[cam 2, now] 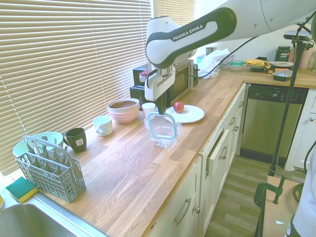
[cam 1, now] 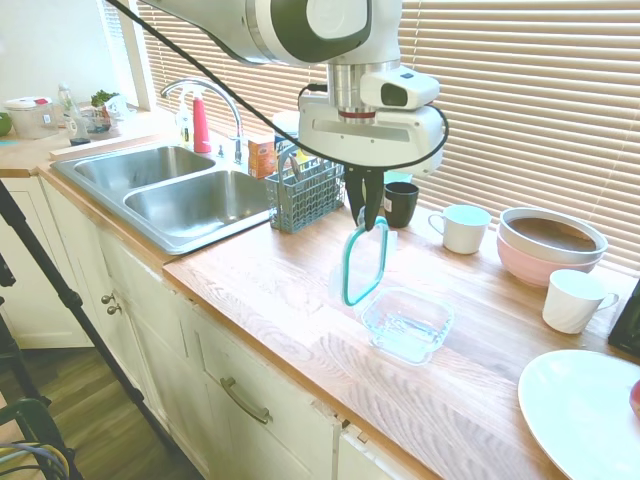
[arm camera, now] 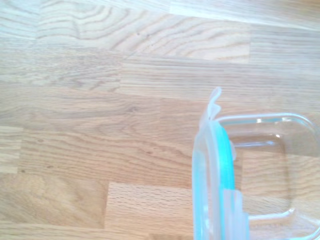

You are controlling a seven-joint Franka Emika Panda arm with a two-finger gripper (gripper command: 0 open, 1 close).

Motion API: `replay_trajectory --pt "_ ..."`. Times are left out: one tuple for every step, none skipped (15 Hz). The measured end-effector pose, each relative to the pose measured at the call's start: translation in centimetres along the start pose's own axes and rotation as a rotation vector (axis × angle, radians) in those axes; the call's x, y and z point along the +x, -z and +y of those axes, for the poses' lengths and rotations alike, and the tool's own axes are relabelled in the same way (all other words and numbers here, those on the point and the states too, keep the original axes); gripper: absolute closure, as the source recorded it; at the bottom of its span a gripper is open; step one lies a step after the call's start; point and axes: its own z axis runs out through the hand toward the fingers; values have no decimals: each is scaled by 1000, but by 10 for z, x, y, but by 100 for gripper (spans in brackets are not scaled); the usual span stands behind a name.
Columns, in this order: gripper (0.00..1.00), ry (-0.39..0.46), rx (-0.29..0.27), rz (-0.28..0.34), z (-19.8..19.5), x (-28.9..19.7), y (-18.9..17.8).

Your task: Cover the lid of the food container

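My gripper (cam 1: 372, 222) (cam 2: 162, 112) is shut on the top edge of the lid (cam 1: 363, 263) (cam 2: 162, 125), a clear rounded-square lid with a teal rim that hangs on edge above the wooden counter. The food container (cam 1: 407, 324) (cam 2: 167, 139), a shallow clear square dish, sits on the counter just below and beside the lid's lower edge. In the wrist view the lid (arm camera: 216, 175) rises edge-on, with the food container (arm camera: 280, 170) beneath it on one side.
Behind stand a black mug (cam 1: 401, 203), a white mug (cam 1: 463, 228), stacked bowls (cam 1: 551, 243), another white cup (cam 1: 573, 300) and a white plate (cam 1: 580, 410). A cutlery basket (cam 1: 303, 192) and sink (cam 1: 190, 195) lie to the left. The counter's front edge (cam 1: 300, 385) is close.
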Motion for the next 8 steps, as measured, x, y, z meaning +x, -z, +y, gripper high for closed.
replay_trajectory --pt "100 5 4 2 -1 1 -1" --pt "100 10 8 6 -2 1 0" --pt "100 13 11 9 -4 2 0" --pt "100 15 12 10 -5 1 1" --pt "100 18 12 10 -7 1 1" --pt "100 19 12 10 -8 2 0" --pt "100 19 12 10 -9 2 0" --pt "100 17 13 9 -9 3 -1"
